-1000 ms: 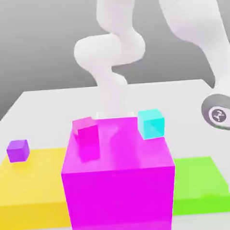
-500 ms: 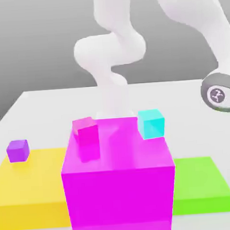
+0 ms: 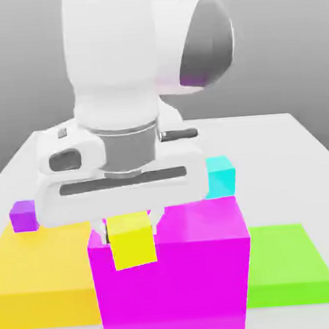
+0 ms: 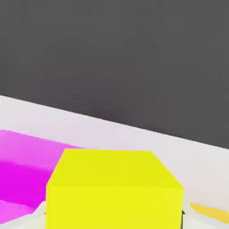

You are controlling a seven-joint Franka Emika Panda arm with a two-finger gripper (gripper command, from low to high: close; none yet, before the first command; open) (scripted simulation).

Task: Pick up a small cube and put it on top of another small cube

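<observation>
Gripper [image 3: 130,228] jaws clamped on small yellow cube [image 3: 133,242], tilted slightly, held in front of big magenta block [image 3: 202,261]; cyan cube [image 3: 222,177] sits toward exterior view's right, behind.

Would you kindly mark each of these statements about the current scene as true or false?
1. The gripper holds a small yellow cube. True.
2. The purple cube sits on the green block. False: it sits on the flat yellow block.
3. The cyan cube rests on the big magenta block. True.
4. The yellow cube is already stacked on the cyan cube. False: it is in the gripper, apart from the cyan cube.
</observation>
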